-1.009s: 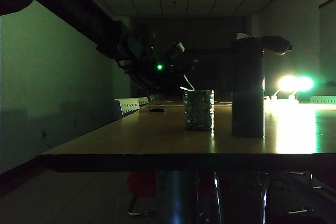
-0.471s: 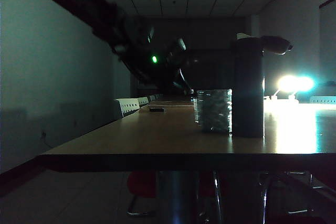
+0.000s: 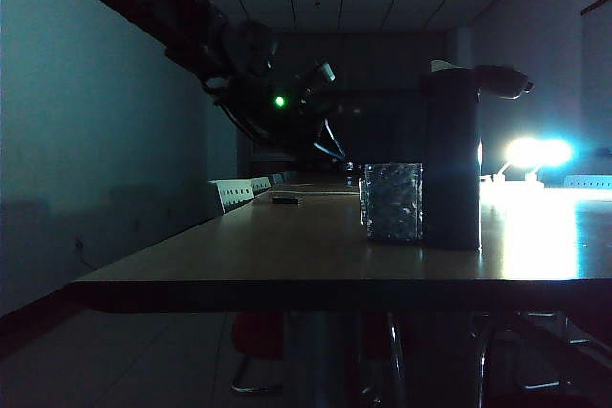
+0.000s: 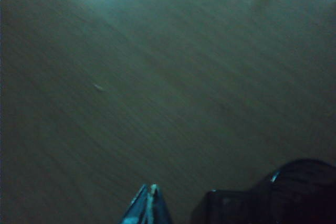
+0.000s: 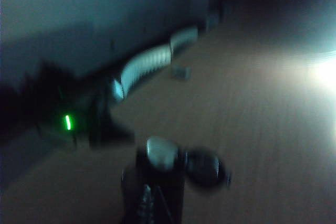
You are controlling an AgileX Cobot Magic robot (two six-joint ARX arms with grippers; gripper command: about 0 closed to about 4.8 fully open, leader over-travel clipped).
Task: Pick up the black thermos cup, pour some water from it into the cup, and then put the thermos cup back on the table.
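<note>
The black thermos cup [image 3: 451, 160] stands upright on the table [image 3: 287, 255], its lid piece jutting right. The dimpled glass cup [image 3: 392, 201] stands just left of it; the two look to be touching. My left gripper [image 3: 335, 148] hangs shut above the table, left of the glass and behind it, holding nothing. In the left wrist view its tips [image 4: 149, 195] are pressed together over bare wood [image 4: 157, 77], with dark shapes at one corner. In the blurred right wrist view, my right gripper [image 5: 148, 203] is shut just before the thermos [image 5: 160, 156]. It is out of the exterior view.
White chair backs [image 3: 232, 193] line the table's left side. A small dark object [image 3: 285, 200] lies farther back on the wood. A bright lamp [image 3: 535, 152] glares at the far right. The left arm's green light [image 5: 67, 122] shows in the right wrist view.
The glass has slid right across the table and now stands against the thermos. My left arm has risen and drawn back to the left. The thermos has not moved.
</note>
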